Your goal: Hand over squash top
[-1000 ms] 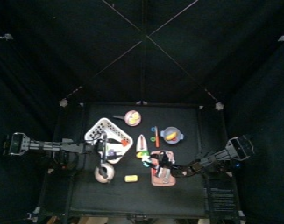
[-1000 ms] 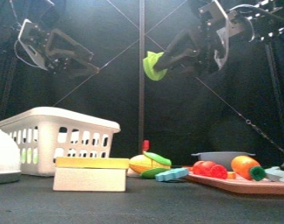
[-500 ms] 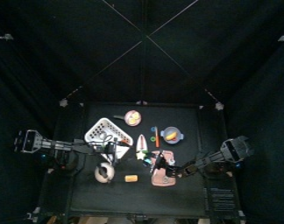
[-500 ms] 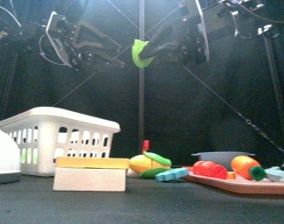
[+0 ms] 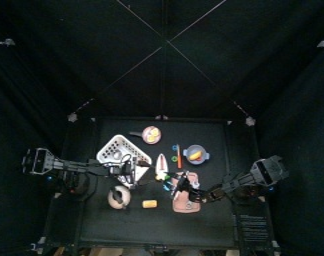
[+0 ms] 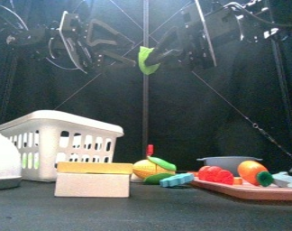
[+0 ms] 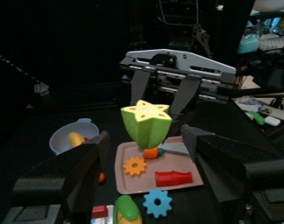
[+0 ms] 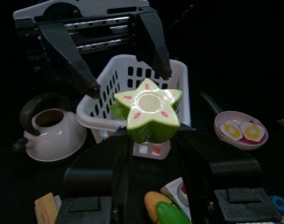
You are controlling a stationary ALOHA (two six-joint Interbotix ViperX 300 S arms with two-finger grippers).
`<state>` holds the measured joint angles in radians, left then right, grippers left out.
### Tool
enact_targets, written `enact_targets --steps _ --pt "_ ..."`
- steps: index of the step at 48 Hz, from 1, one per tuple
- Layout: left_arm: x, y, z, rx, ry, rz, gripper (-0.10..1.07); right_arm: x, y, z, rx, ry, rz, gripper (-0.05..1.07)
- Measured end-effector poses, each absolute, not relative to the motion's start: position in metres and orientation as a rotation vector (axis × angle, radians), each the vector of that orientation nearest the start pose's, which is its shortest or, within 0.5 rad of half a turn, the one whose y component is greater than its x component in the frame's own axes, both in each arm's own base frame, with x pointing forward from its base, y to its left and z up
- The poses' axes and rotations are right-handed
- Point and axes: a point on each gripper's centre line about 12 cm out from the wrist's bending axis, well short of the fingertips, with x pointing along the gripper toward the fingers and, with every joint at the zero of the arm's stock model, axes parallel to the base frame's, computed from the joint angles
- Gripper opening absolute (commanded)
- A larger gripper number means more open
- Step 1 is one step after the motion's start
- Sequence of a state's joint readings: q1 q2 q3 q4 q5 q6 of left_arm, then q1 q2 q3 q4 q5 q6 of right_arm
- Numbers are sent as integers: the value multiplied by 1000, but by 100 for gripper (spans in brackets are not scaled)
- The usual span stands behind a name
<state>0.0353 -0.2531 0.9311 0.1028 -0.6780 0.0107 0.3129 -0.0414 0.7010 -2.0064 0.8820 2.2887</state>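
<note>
Squash top (image 6: 146, 60) hangs in right gripper (image 6: 168, 56), left gripper (image 6: 103, 45) open beside.

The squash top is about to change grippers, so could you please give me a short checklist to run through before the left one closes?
1. Squash top held by the right gripper: ok, its jaws sit on either side of the piece.
2. Left gripper open: ok, jaws stand wide apart.
3. Left jaws lined up on the squash top: ok, in the left wrist view the piece sits between them.
4. Left jaws far enough around it to close: cannot tell; in the front view they appear just short of it.
5. Handover held clear of the table: ok, it hangs well above the basket and the tray.
6. Basket and tray undisturbed: ok.
</note>
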Motion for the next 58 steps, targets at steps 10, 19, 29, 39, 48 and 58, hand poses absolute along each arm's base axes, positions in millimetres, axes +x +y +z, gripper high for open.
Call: enact_targets --steps 10,19,29,39,48,58 --pt "347 4 240 90 10 -33 99 375 34 230 -12 141 -468 62" --pt "359 3 237 89 19 -34 99 375 34 230 -11 142 -469 62" --pt "366 5 235 80 25 -27 98 375 34 230 -10 141 -469 62" --pt "367 10 235 39 25 13 98 375 34 230 -9 142 -472 63" --pt "366 11 236 27 19 21 97 374 34 229 -5 143 -474 63" --pt "359 11 238 27 -6 22 97 374 33 229 -4 145 -477 63"
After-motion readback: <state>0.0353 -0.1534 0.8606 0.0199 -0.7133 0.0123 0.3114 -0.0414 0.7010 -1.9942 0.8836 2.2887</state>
